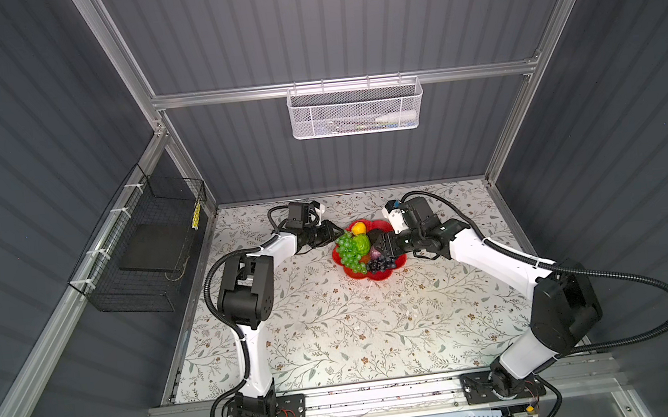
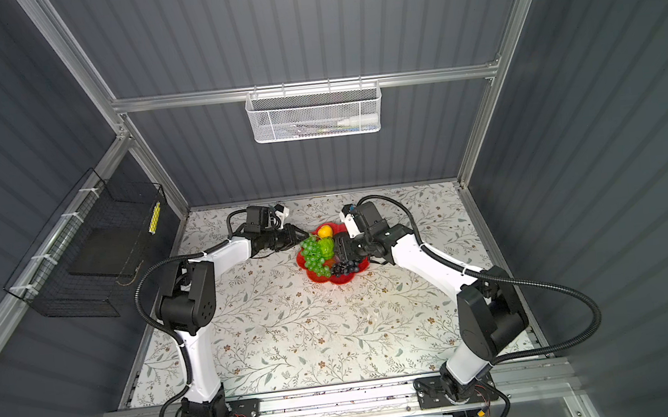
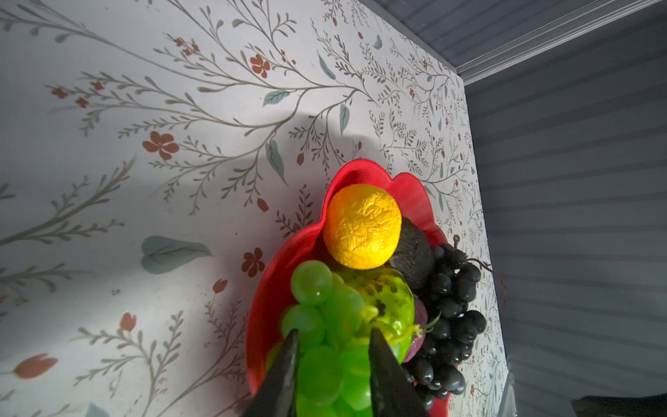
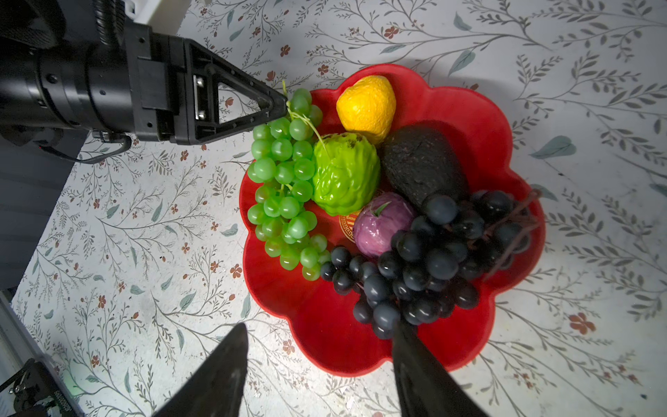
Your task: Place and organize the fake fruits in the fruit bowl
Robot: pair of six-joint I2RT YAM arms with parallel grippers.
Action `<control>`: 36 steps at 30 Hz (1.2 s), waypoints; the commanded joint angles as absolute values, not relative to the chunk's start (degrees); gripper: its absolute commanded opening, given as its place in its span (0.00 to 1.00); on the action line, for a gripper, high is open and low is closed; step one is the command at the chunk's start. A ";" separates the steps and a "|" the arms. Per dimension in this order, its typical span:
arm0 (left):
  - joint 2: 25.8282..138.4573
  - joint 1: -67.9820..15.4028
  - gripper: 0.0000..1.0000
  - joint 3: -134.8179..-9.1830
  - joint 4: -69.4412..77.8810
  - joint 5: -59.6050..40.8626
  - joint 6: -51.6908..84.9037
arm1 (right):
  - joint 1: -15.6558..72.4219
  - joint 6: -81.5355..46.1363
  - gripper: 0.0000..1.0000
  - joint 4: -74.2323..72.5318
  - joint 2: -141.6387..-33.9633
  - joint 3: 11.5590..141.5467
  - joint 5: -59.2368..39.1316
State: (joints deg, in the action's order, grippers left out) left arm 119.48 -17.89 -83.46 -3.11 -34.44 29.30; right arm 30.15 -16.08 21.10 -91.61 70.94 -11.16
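The red flower-shaped fruit bowl (image 1: 355, 276) (image 4: 325, 343) holds every fruit: green grape bunch (image 4: 281, 195) (image 1: 347, 250), yellow lemon (image 4: 366, 104), bumpy green fruit (image 4: 344, 177), black avocado (image 4: 422, 162), purple fruit (image 4: 382, 224) and dark grape bunch (image 4: 426, 260) (image 1: 381, 263). My left gripper (image 3: 334, 330) (image 1: 337, 236) is at the stem end of the green grapes (image 3: 325, 375). Its jaws stand partly apart with grapes showing between them. Whether they press is unclear. My right gripper (image 4: 319, 326) (image 1: 382, 246) hangs open over the bowl's near rim, one finger above the dark grapes.
The bowl sits toward the back of the floral table (image 1: 336, 334). A white mesh basket (image 1: 354, 109) hangs on the back wall and a black wire basket (image 1: 139, 245) on the left wall. Both arms reach in from the front rail.
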 commanded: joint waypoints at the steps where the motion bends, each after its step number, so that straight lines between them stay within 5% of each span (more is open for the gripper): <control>1: 122.33 -18.11 0.32 -85.30 -3.47 -38.23 29.23 | 30.66 -16.00 0.64 21.95 -92.82 72.39 -11.29; 15: 121.81 -18.11 0.38 -84.75 -2.07 -39.07 29.67 | 30.96 -16.00 0.64 21.97 -92.02 71.99 -10.80; 36: 121.05 -19.95 0.23 -87.32 -5.12 -42.45 27.03 | 31.43 -16.08 0.63 21.27 -91.43 71.06 -10.90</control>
